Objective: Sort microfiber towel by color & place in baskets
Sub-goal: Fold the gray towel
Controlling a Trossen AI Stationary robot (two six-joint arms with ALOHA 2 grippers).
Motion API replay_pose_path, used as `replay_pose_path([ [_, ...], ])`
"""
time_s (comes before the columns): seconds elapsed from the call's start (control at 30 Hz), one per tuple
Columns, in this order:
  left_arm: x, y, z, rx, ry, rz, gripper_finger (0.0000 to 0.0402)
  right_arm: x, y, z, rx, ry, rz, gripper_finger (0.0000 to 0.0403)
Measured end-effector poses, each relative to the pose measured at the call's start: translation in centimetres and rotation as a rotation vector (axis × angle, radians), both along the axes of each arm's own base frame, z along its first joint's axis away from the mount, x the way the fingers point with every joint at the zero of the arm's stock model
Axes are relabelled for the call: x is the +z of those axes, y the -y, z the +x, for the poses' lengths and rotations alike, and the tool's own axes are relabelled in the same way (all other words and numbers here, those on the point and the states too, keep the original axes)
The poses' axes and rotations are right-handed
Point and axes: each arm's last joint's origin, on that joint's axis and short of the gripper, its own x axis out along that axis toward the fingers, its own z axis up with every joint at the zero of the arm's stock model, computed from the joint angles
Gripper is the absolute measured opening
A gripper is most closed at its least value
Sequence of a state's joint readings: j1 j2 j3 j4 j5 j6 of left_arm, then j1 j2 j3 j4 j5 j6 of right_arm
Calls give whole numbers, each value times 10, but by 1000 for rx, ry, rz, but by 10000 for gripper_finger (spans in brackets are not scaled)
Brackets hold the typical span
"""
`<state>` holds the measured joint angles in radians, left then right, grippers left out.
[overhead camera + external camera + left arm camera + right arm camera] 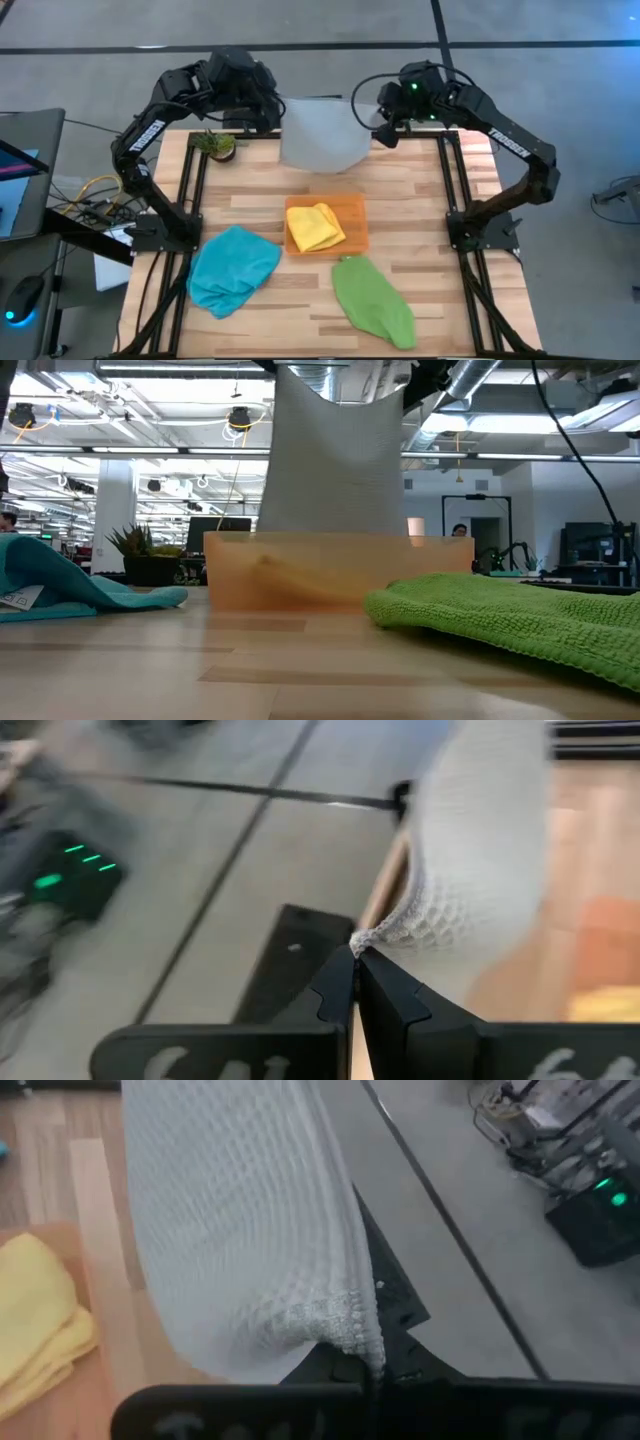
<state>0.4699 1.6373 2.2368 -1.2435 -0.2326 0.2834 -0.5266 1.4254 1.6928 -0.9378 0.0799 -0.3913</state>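
Observation:
A white waffle-weave towel (322, 132) hangs spread between my two grippers above the table's far edge. My left gripper (281, 106) is shut on its left top corner, my right gripper (372, 122) on its right top corner. In the low view the towel (335, 455) hangs above and behind the orange tray (335, 565). The orange tray (352, 214) holds a folded yellow towel (315, 228). A teal towel (233, 268) lies at the near left, a green towel (372, 298) at the near middle. My left gripper pinches the towel's top corner (365, 940) between its two fingertips. The towel hangs below the hold, lifted clear of the table, spread toward the other gripper. My right gripper pinches the towel's other top corner (362, 1342) at its hemmed edge between its two fingers. The towel hangs down from the hold, clear of the table.
A small green potted plant (216, 145) stands at the far left corner, close under my left arm. Black frame rails (193, 190) run along the table's left and right sides. Bare wood lies between the tray and the far edge.

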Motion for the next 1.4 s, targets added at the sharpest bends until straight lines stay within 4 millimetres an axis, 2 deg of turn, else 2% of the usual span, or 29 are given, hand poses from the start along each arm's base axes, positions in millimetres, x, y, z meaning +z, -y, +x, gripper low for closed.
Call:
replay_pose_path([
  [0.1,-6,-3,11,-87,2,-32,0,0,0,0,24,-15,-24,5],
  [0.4,-36,-20,53,-134,-80,-40,0,-6,9,11,52,-33,-58,7],
  [0.6,-41,-20,73,-271,-21,-36,0,-4,5,16,124,3,-64,6],
  [0.83,-34,-9,81,-461,24,41,0,-2,-2,21,166,19,-89,6],
  [1.07,-38,-6,79,-531,-13,6,0,-1,-11,26,233,7,-133,6],
  [1.4,-34,-4,82,-623,57,-2,0,4,-20,34,300,53,-182,7],
])
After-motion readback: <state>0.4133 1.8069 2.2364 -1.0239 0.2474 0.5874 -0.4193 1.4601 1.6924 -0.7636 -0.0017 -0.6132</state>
